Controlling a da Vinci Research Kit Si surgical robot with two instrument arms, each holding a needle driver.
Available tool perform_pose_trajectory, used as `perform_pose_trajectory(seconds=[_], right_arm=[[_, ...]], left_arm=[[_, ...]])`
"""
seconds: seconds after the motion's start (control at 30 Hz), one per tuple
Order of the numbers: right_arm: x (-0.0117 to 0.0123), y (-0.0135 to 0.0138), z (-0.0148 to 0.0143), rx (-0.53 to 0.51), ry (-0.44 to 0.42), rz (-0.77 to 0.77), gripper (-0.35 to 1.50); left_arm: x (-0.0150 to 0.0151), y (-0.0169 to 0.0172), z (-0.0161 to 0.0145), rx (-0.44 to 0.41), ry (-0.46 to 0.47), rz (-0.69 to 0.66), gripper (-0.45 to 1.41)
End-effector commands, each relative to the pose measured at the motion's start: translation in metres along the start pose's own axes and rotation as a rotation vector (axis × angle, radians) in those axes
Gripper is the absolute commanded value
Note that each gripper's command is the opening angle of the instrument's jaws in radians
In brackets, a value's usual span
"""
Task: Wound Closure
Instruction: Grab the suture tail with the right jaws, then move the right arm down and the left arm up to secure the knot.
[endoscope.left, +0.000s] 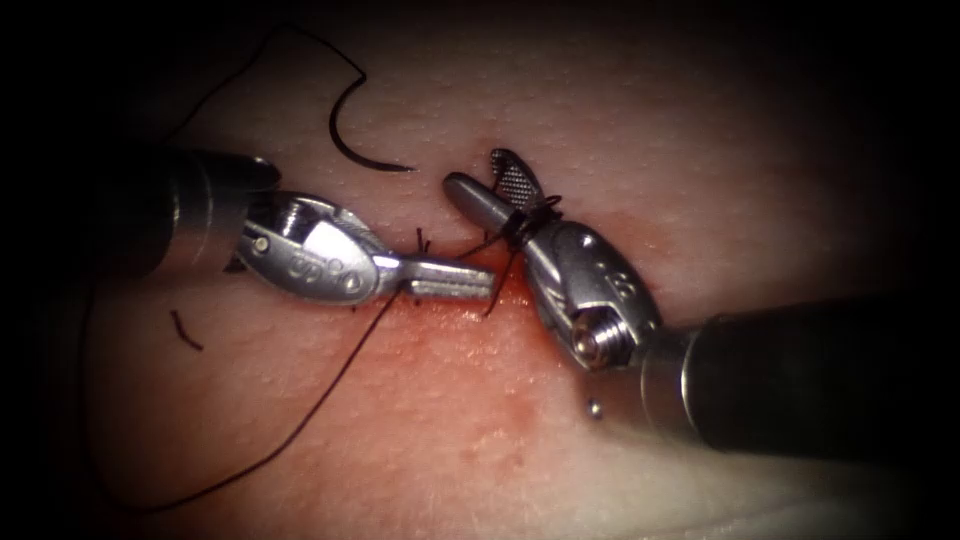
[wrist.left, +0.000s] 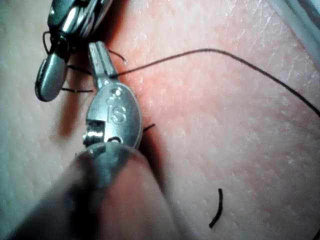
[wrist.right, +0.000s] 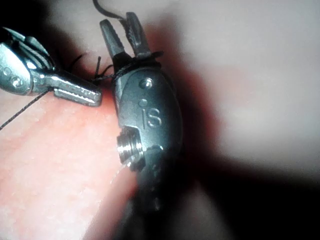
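My left tool lies across the cut with its jaws shut on the dark thread, which trails away over the tissue toward the left. The left wrist view shows that thread leaving the shut jaws of the left tool. My right tool stands open just right of it, nothing between its jaws, with thread wound around their base. Those wraps sit on the open right tool. The curved needle lies free on the tissue, up and to the left.
Red fluid stains the tissue around the cut. Short knot tails stick up beside the left tool's tip. A cut end of thread lies at the left, seen also as a cut end. Thread from the needle arcs far left.
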Motion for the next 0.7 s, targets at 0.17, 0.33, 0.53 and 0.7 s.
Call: perform_pose_trajectory(seconds=[0.17,0.33,0.53,0.7], right_arm=[[-0.0012,-0.0011,-0.0008,0.010,0.014,0.002,-0.35],[-0.0023,-0.0020,-0.0037,0.004,0.023,-0.040,-0.35],[-0.0045,-0.0024,-0.0064,-0.005,0.014,-0.090,-0.35],[-0.0055,-0.0023,-0.0072,-0.008,-0.007,-0.114,-0.35]], left_arm=[[-0.0011,-0.0002,0.0000,0.005,-0.011,0.001,-0.45],[-0.0010,-0.0020,-0.0017,0.013,-0.023,-0.019,-0.45],[-0.0010,-0.0070,-0.0028,0.041,-0.054,-0.013,-0.45],[-0.0021,-0.0118,-0.0013,0.054,-0.083,-0.028,-0.45]])
